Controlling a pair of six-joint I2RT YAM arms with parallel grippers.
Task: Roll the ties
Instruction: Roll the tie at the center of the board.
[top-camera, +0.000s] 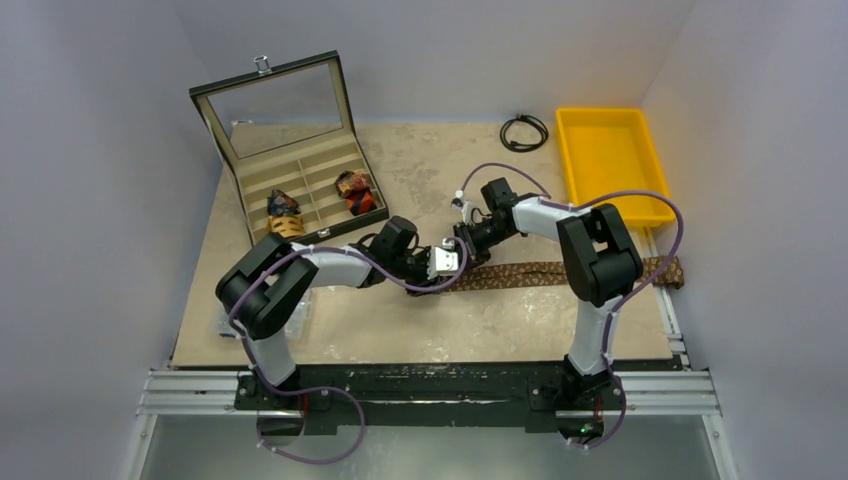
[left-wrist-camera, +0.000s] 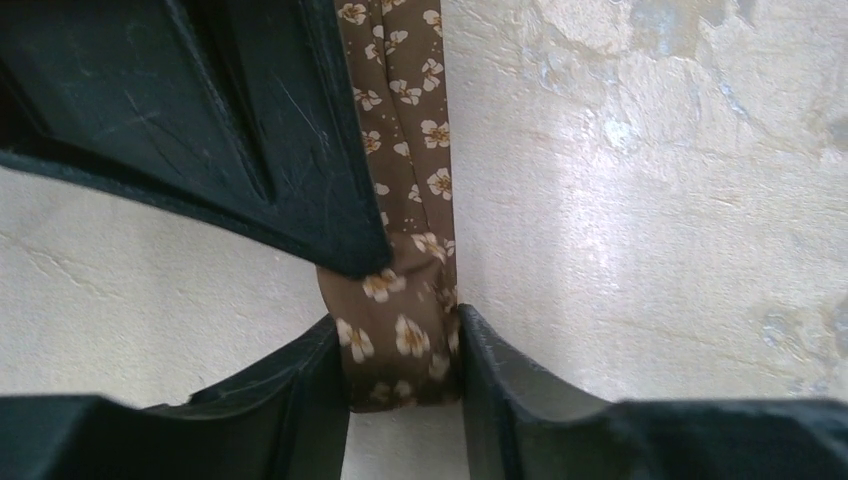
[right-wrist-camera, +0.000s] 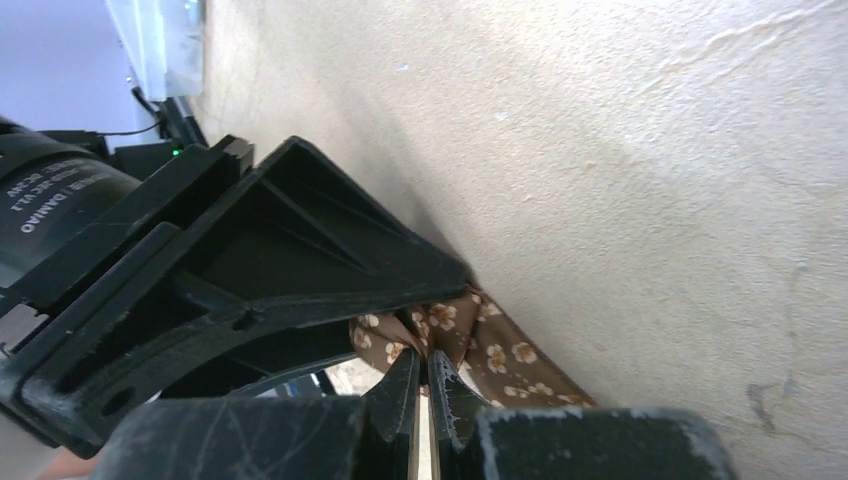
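Across the middle of the bench (top-camera: 420, 320) a brown tie (top-camera: 540, 272) with small pale flowers lies flat and straight. It runs from the centre to the right edge, where its far end hangs just over. Both arms reach in and meet at its other, centre end.

The left claw (top-camera: 443, 262) is opening around that end. In the left wrist view its two fingers (left-wrist-camera: 290, 400) sit on either side of the cloth and touch it, and the end is folded or bunched so that it fills the gap between them. The right claw (top-camera: 463, 243) is pressed together, its tips set down on the same bunched end just beside the left claw. The right wrist view shows the flowered cloth (right-wrist-camera: 500, 355) gathered right at the closed tips (right-wrist-camera: 425, 385), but I cannot tell whether any cloth is caught between them.

At the far left corner of the bench stands a box (top-camera: 330, 232) with its glass lid propped open. Four rolled ties sit inside: two nearer the left side and two nearer the right. A black cable (top-camera: 524, 131) lies coiled at the far edge. A yellow tray (top-camera: 575, 160) sits just beside it at the far right corner, well apart from the brown tie.
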